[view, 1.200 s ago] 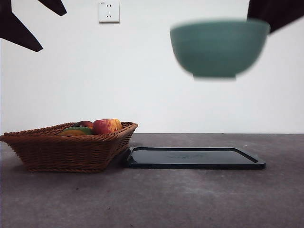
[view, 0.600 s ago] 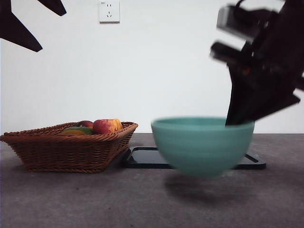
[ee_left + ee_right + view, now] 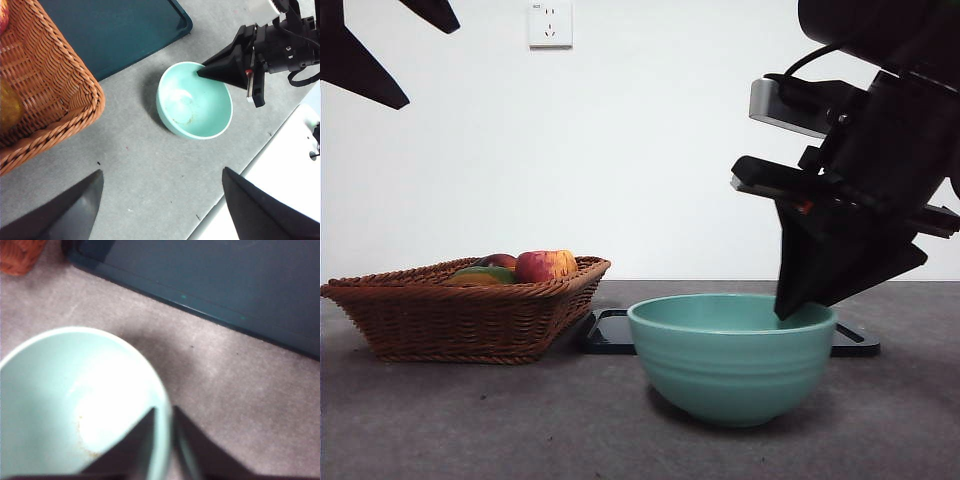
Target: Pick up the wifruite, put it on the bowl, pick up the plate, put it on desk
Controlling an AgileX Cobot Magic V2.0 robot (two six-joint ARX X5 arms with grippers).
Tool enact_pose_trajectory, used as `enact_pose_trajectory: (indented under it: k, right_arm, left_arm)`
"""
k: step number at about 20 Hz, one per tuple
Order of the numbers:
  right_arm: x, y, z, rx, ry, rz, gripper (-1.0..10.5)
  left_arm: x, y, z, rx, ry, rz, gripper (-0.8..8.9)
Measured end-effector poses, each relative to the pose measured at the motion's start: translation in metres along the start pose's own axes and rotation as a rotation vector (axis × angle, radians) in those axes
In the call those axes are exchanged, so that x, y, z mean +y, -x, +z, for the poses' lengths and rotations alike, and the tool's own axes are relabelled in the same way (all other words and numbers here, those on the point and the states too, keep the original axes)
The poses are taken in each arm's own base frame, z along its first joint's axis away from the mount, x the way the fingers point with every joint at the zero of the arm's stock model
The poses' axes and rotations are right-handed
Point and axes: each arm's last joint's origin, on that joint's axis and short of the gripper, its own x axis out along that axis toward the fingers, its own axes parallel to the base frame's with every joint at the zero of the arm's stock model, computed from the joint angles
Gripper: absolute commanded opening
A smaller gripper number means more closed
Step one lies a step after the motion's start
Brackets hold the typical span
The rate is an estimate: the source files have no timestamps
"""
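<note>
Resting on the grey tabletop (image 3: pixel 470 420) just in front of the black tray (image 3: pixel 855 342), teal bowl (image 3: pixel 732 355) pinched at its 3 o'clock rim by right pincer (image 3: pixel 162 442), nearly closed, steadying set-down; left pincer (image 3: pixel 160 210) wide open, empty, waiting.

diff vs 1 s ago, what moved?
The right gripper brought the bowl down from high in the air to the desk, in front of the black tray. Its jaws pinch the bowl's rim, one inside and one outside. The basket with its fruit, the tray and the waiting left gripper did not move.
</note>
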Motion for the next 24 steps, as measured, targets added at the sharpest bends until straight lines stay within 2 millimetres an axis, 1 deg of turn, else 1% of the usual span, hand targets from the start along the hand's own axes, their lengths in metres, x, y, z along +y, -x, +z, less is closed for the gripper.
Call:
enact_pose_trajectory:
  k: [1,5,7,10,13,15,18,20,22,24]
  right_arm:
    - [0.000,0.000,0.000,0.000,-0.003,0.000,2.0]
    - [0.000,0.001,0.000,-0.002,-0.009,0.001,2.0]
    - [0.001,0.007,0.002,-0.029,-0.009,0.003,2.0]
    - [0.002,0.030,0.007,-0.124,-0.008,0.020,2.0]
    - [0.004,0.061,0.008,-0.184,-0.006,0.049,2.0]
    - [0.005,0.082,0.005,-0.209,0.000,0.110,2.0]
    - [0.005,0.113,-0.007,-0.227,0.016,0.223,2.0]
    - [0.003,0.126,-0.017,-0.206,0.023,0.269,2.0]
    - [0.001,0.135,-0.028,-0.161,0.022,0.281,2.0]
    - [-0.002,0.140,-0.036,-0.127,0.018,0.269,2.0]
  left_arm:
    - [0.000,0.000,0.000,0.000,0.000,0.000,3.75]
    - [0.000,0.000,0.000,0.000,0.000,0.000,3.75]
    - [0.000,0.000,0.000,0.000,0.000,0.000,3.75]
    - [0.000,0.000,0.000,0.000,0.000,0.000,3.75]
    - [0.000,0.000,0.000,0.000,0.000,0.000,3.75]
    - [0.000,0.000,0.000,0.000,0.000,0.000,3.75]
    - [0.000,0.000,0.000,0.000,0.000,0.000,3.75]
    - [0.000,0.000,0.000,0.000,0.000,0.000,3.75]
    - [0.000,0.000,0.000,0.000,0.000,0.000,3.75]
    - [0.000,0.000,0.000,0.000,0.000,0.000,3.75]
